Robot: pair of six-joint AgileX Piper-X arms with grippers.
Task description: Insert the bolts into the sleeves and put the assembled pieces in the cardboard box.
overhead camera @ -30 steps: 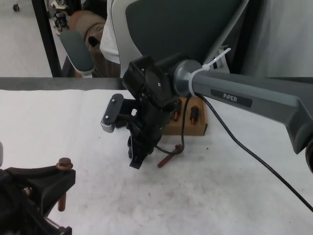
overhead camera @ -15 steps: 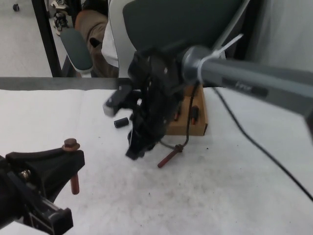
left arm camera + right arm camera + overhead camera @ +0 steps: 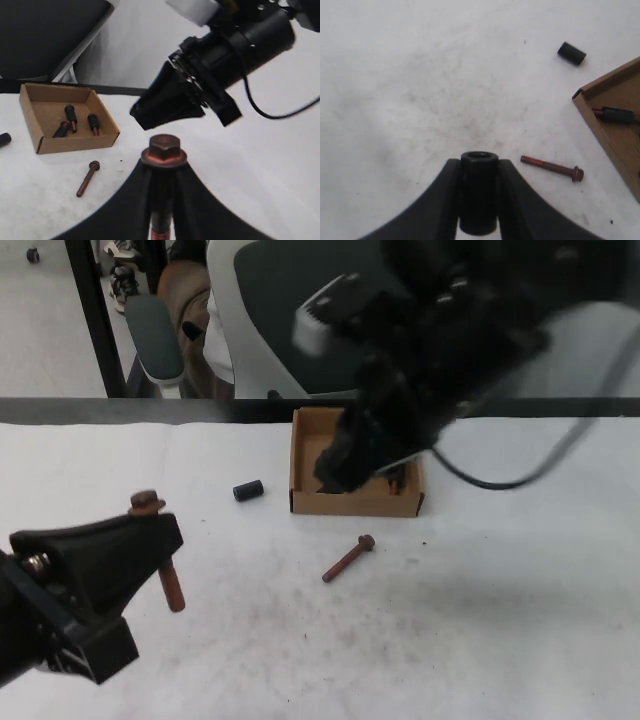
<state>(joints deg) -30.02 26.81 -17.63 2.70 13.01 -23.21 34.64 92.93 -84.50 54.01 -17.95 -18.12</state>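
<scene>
My left gripper (image 3: 163, 169) is shut on a copper bolt (image 3: 163, 151) held upright, head up, over the near left of the bench; from above the bolt (image 3: 163, 558) hangs below the fingers. My right gripper (image 3: 479, 167) is shut on a black sleeve (image 3: 479, 191), its open bore facing the camera. That gripper (image 3: 338, 472) hangs in the air in front of the cardboard box (image 3: 355, 504). The box (image 3: 75, 142) holds three assembled pieces (image 3: 70, 115). A loose bolt (image 3: 348, 558) lies in front of the box, and a loose sleeve (image 3: 248, 490) lies to its left.
White cloth covers the bench. A grey chair (image 3: 290, 310) and a black frame post (image 3: 88, 315) stand beyond the far edge. The right arm's cable (image 3: 500, 475) loops above the bench right of the box.
The right arm has lifted off the bench and swung up and to the right, uncovering the box and the loose sleeve. The left gripper has risen slightly and moved right with its bolt.
</scene>
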